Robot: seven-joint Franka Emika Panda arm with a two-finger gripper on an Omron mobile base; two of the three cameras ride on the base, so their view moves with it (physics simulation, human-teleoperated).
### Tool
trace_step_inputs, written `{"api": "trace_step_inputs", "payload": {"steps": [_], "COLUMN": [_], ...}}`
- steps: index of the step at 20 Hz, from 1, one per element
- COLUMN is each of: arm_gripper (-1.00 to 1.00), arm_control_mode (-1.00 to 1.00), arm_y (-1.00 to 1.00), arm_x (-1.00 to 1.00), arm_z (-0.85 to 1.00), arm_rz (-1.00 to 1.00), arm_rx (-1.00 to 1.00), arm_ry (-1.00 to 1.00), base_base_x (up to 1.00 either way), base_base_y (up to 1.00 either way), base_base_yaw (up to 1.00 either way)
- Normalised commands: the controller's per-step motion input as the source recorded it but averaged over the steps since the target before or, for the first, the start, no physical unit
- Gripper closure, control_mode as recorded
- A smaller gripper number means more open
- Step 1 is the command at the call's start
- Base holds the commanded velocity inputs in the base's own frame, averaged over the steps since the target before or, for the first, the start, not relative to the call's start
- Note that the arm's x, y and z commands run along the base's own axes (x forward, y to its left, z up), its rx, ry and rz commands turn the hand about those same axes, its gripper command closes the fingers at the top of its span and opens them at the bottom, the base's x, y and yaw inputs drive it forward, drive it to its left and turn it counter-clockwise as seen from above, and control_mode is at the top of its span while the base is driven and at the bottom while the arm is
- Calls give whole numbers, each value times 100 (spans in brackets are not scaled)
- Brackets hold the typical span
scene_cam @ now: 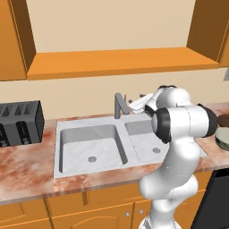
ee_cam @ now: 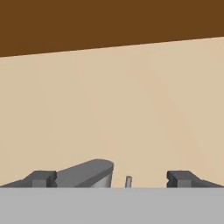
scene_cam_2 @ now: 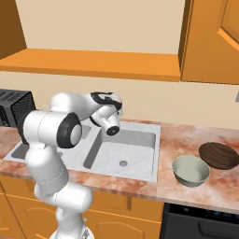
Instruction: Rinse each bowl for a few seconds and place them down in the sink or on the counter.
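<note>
The sink (scene_cam: 57, 147) has two white-grey basins set in the reddish marbled counter (scene_cam: 24, 167); from the right its near basin (scene_cam_2: 140, 135) lies just past my hand. A pale cream-green bowl (scene_cam_2: 190, 170) stands upright on the counter (scene_cam_2: 179, 140) right of the sink, and a dark brown bowl (scene_cam_2: 219, 155) sits beside it. Both show at the right edge of the left base view, the green bowl (scene_cam: 222, 137) and the brown bowl (scene_cam: 223, 120). My gripper (scene_cam: 133, 103) hovers over the back of the sink, close to the faucet (scene_cam: 119, 104), pointing at the wall. In the hand view the gripper (ee_cam: 111, 179) is open and holds nothing; the faucet top (ee_cam: 87, 173) lies between the fingertips (ee_cam: 41, 178).
A dark toaster (scene_cam: 20, 123) stands on the counter left of the sink. An orange shelf ledge (scene_cam: 120, 62) runs above, between wooden cabinets (scene_cam_2: 210, 42). A dark appliance front (scene_cam_2: 200, 221) sits below the counter at the right.
</note>
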Motion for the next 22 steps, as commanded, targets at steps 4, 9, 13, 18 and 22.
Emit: {"api": "trace_step_inputs", "payload": {"steps": [4,9,13,18,22], "arm_gripper": [-100,-100,-100,-100,-100], "arm_control_mode": [-100,-100,-100,-100,-100], "arm_y": [0,0,1,2,4], "arm_x": [25,25,25,34,33], "arm_z": [-6,-5,-12,-21,-23], "arm_rz": [0,0,0,0,0], "arm_rx": [3,2,2,0,0], "arm_ry": [0,0,0,2,3], "base_base_x": [0,0,0,0,0], "base_base_y": [0,0,0,0,0], "base_base_yaw": [0,0,0,0,0]}}
